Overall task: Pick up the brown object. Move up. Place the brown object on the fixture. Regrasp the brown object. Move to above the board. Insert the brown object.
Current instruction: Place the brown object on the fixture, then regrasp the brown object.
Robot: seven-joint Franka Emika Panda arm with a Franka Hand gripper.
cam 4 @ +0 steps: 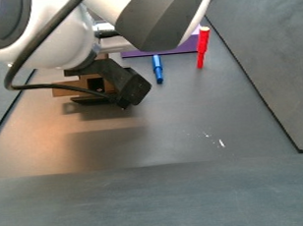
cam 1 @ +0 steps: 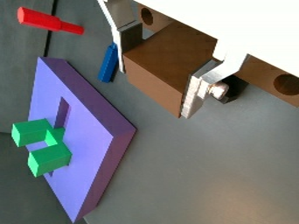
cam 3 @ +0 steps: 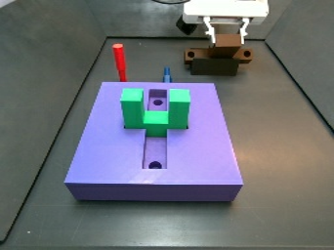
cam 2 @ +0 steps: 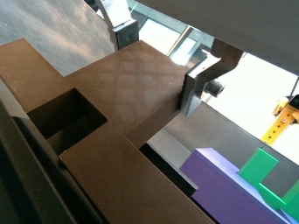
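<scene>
Brown object sat between the gripper's silver fingers in a wrist view, clamped over the fixture in a side view; judged rigid, light, best held across its flat flanks

No readable text

You will find no legible words, labels, brands or numbers on any surface in the wrist or side views.

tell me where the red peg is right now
In a side view the red peg stands upright on the dark floor off the board's far left corner, near the blue peg, well apart from the claw over the fixture.
</scene>
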